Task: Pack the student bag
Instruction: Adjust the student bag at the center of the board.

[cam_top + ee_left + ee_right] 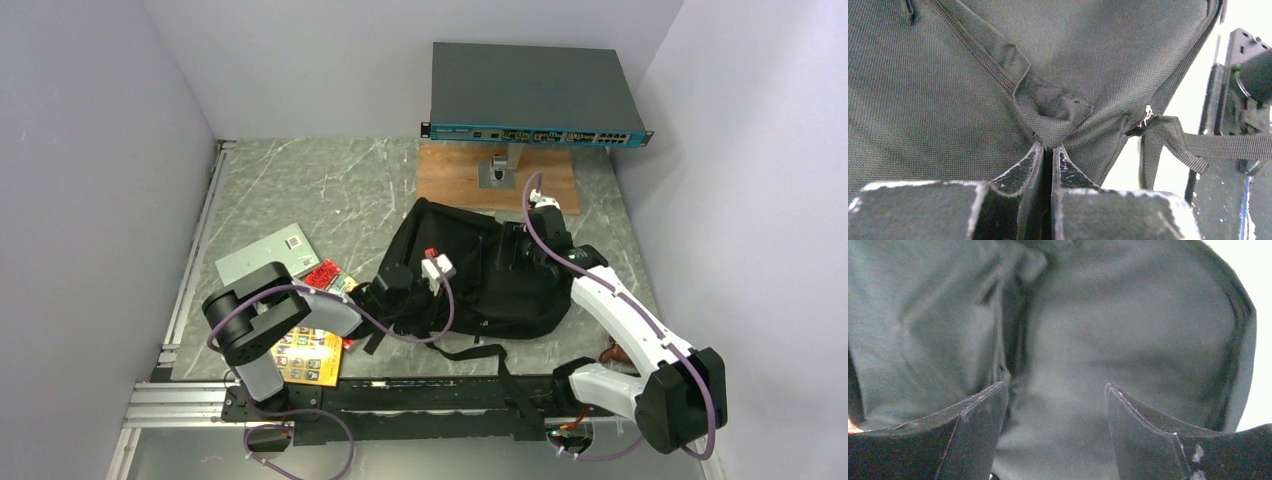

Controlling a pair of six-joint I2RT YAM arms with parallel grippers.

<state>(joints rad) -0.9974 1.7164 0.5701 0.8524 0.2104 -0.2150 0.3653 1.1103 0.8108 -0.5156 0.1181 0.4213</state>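
Note:
The student bag (470, 270), a soft black backpack, lies in the middle of the table with straps trailing toward the near edge. My left gripper (385, 288) is over its left part. In the left wrist view it (1052, 146) is shut on a pinched fold of the bag's fabric (1053, 112) beside a zipper seam. My right gripper (512, 247) is over the bag's right upper part. In the right wrist view it (1057, 390) is open, fingers (983, 410) spread against the bag's fabric (1128, 330), holding nothing.
A grey rack-mount box with a teal front (530, 95) stands on a wooden board (470, 175) at the back. A grey flat box (262, 255), a red packet (322, 273) and a yellow booklet (310, 355) lie left of the bag. Walls close both sides.

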